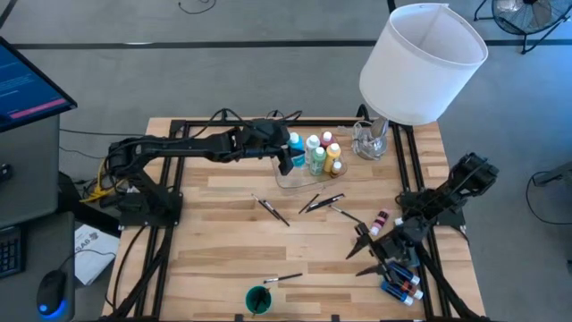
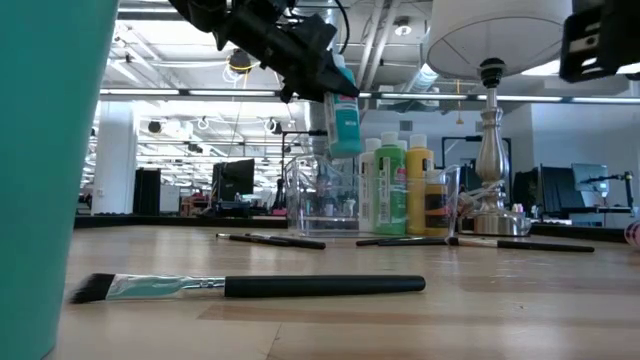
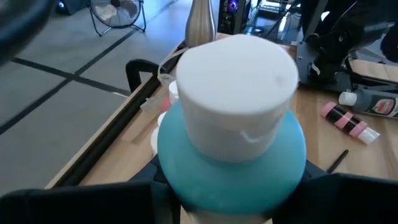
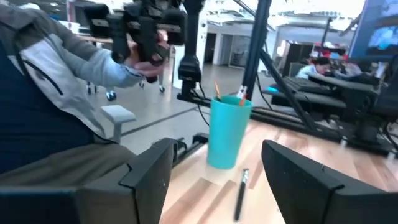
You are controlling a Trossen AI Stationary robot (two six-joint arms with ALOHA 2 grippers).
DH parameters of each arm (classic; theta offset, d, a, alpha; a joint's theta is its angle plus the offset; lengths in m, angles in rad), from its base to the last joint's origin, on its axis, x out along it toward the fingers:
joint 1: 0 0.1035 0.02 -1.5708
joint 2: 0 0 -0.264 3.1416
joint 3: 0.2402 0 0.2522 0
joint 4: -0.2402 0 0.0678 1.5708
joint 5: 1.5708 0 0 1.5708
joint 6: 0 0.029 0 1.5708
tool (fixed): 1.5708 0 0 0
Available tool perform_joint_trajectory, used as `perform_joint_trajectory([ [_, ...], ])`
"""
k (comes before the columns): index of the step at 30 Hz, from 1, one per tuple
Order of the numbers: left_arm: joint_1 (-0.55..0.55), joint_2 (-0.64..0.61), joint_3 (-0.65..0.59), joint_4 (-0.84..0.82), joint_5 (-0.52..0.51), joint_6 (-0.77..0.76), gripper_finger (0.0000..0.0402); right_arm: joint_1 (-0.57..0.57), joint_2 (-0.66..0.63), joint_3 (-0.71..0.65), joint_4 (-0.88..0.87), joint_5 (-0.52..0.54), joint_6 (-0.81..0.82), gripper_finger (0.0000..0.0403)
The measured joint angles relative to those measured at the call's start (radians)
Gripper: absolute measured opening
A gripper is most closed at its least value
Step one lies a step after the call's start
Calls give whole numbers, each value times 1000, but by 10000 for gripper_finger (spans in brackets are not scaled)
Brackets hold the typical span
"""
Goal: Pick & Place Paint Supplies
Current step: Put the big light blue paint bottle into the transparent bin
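The left tool (image 1: 288, 154) grips a teal paint bottle (image 2: 345, 112) with a white cap, holding it in the air above the clear plastic tray (image 1: 295, 182) at the far side of the wooden bench (image 1: 223, 241). Five more white-capped bottles stand upright and close together in that tray: one white (image 1: 313, 143), one green (image 1: 318, 160), one pink (image 1: 327, 139) and two yellow (image 1: 334, 159). The low view shows the held bottle hanging upright, clear of the others and higher than their caps.

Six thin dark-handled brushes lie flat on the bench: two side by side near the middle, two (image 1: 320, 202) crossing just right of them, one reaching toward the right tool, and one (image 1: 282, 279) beside the teal cup (image 1: 258, 300) at the near edge. That cup holds upright brushes.

The right tool (image 1: 368, 253) hovers low over the bench's right side with its two fingers (image 4: 148, 174) spread apart and nothing between them. Just beside it lie a pink-and-black tube (image 1: 381, 222) and a loose cluster of small blue and red bottles (image 1: 401, 283).

A big white lampshade (image 1: 423, 63) on a silver lamp base (image 2: 489, 190) stands at the far right corner
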Motion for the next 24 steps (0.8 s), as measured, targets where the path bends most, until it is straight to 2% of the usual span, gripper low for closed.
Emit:
perform_joint_trajectory([
  [6, 0, 6, 0, 36, -37, -11, 104, -24, 0, 0, -18, 0, 3, 240],
  [11, 0, 78, -1, 96, -54, -49, 104, -45, 0, 1, -35, 0, 2, 240],
  [24, 0, 242, -2, 191, -205, -140, 104, -55, 0, 1, -72, 0, 0, 240],
])
